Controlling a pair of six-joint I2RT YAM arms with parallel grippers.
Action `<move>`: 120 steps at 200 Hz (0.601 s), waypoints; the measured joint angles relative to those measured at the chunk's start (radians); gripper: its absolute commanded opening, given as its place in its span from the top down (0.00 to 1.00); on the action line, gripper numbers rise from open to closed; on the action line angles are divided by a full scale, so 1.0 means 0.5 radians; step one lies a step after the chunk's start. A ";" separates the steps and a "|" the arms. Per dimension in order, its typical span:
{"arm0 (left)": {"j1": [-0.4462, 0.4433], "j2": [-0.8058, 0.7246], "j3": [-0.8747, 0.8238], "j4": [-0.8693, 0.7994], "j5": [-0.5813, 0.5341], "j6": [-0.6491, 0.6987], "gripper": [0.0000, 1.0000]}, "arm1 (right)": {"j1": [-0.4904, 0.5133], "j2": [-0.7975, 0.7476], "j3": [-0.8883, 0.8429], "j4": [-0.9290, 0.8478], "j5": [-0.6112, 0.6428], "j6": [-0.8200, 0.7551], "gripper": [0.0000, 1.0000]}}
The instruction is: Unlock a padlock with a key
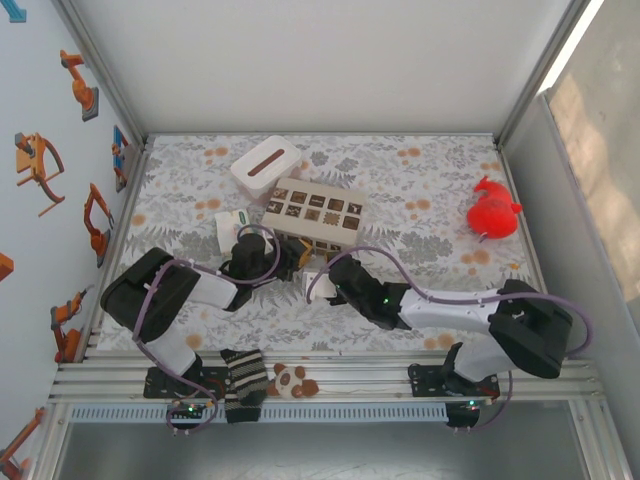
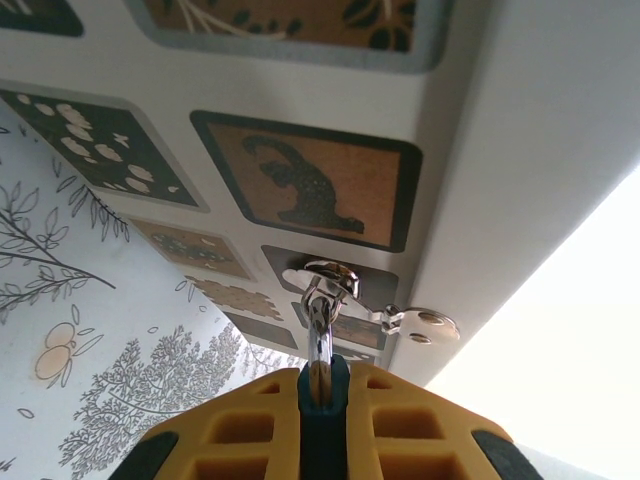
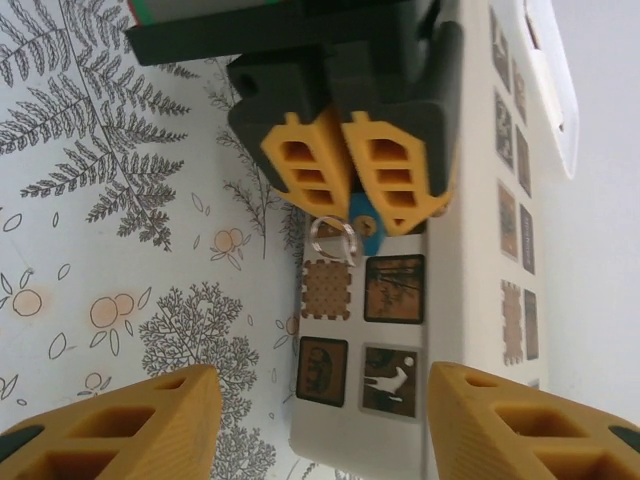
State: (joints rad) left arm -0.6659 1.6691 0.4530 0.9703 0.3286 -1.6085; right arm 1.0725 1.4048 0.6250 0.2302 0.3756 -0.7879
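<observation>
So, the key: we can't pick it out for sure. The padlock point(image 3: 366, 226), blue w/ a metal shackle, sits at the near side of the box point(image 1: 315, 215), pinched betw. the pressed-together fingers of the left gripper point(image 3: 360, 212). We'd judge the step as steadying the padlock: hold the pinch firm while the right gripper comes in. Left arm is folded low, wrist aimed at the box. The right gripper point(image 3: 320, 388), spread wide & empty, faces the box's near side, just beside the left.
</observation>
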 measured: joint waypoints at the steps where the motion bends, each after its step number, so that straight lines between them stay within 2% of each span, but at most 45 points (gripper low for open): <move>1: 0.000 0.000 0.002 0.000 0.001 0.000 1.00 | -0.002 0.006 0.001 0.004 -0.001 -0.009 0.52; 46: 0.002 -0.047 0.024 -0.062 0.017 -0.001 1.00 | -0.083 0.116 0.056 0.112 -0.061 -0.124 0.57; 80: 0.002 -0.110 0.060 -0.189 0.022 -0.002 1.00 | -0.140 0.148 0.092 0.163 -0.152 -0.163 0.59; 120: 0.014 -0.193 0.124 -0.379 0.040 -0.007 1.00 | -0.204 0.166 0.159 0.159 -0.267 -0.200 0.65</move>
State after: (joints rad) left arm -0.6590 1.5726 0.5148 0.7807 0.3485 -1.6119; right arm 0.9707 1.4876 0.7048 0.3099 0.2420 -0.8879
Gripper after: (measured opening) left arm 0.123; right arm 0.362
